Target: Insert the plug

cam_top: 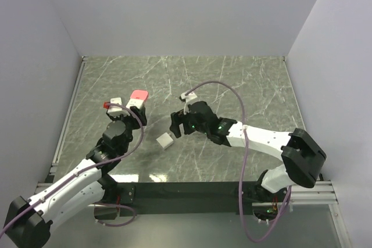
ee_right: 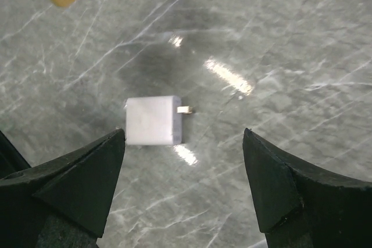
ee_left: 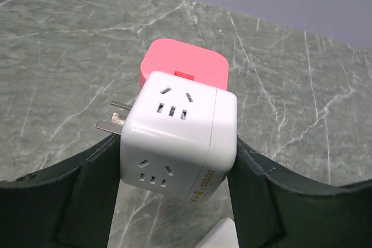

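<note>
Green marbled bench (cam_top: 232, 85), walled in white, carries both arms and the task's parts. The likely fault from here is a skewed pickup: the plug (ee_right: 152, 120) lies flat and loose on slick stone with a prong pointing sideways, so one finger landing first could spin it or push it away, and its prongs would then miss the slots. A second risk is the socket cube (ee_left: 174, 137) twisting under insertion force, since only two side faces are clamped. The left pincer (ee_left: 174, 166) is partly spread, pinching that cube clear of the bench, with a slotted face towards the wrist camera and a pink slab (ee_left: 186, 65) at the far face. The right pincer (ee_right: 183, 143) is spread wide above the plug, touching nothing.
</note>
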`<state>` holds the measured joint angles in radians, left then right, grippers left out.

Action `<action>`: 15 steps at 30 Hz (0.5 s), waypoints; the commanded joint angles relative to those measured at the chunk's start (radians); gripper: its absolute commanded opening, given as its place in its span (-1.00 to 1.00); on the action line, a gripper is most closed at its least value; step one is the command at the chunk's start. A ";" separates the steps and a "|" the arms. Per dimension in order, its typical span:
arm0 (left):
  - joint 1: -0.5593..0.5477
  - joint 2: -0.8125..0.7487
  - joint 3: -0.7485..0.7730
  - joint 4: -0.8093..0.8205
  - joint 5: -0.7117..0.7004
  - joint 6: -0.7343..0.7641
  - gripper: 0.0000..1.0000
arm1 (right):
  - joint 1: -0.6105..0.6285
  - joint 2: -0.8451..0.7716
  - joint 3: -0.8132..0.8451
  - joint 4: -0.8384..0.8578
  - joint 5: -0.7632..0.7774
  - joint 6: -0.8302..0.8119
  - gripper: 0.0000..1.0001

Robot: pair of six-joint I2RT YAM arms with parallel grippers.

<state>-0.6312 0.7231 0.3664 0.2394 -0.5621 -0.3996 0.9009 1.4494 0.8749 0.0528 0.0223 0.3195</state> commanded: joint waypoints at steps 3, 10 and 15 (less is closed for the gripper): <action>0.021 -0.044 -0.012 0.009 -0.024 -0.065 -0.99 | 0.087 0.078 0.064 -0.002 0.082 -0.011 0.79; 0.024 -0.045 -0.017 0.011 -0.004 -0.071 -0.99 | 0.156 0.215 0.150 -0.068 0.146 -0.014 0.80; 0.027 -0.054 -0.029 0.021 0.004 -0.068 -0.99 | 0.193 0.276 0.203 -0.100 0.197 -0.033 0.80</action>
<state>-0.6106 0.6884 0.3313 0.1963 -0.5690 -0.4580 1.0744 1.7107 1.0145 -0.0269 0.1493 0.3084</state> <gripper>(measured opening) 0.694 0.898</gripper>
